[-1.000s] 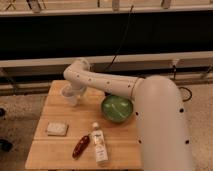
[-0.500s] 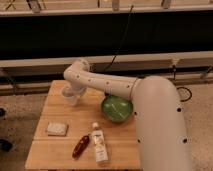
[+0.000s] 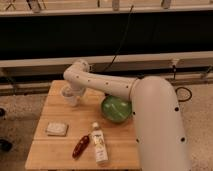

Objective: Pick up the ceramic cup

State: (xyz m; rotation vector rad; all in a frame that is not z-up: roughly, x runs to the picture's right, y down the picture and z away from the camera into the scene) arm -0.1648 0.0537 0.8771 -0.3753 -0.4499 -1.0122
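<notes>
The ceramic cup (image 3: 72,98) sits on the desk (image 3: 55,155) left of centre in the frame, with the gripper (image 3: 70,92) right on top of it. Honestly can't tell how the gripper is set. Green bowl (image 3: 116,109) sits to the right.

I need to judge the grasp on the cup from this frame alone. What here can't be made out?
- The gripper, camera view: it sits at the ceramic cup, hidden by the arm's wrist; contact can't be judged.
- Ceramic cup: only its lower part shows under the arm.
- Green bowl: its right side is covered by the arm's big link.
- Bottle: label too blurred to read.
</notes>
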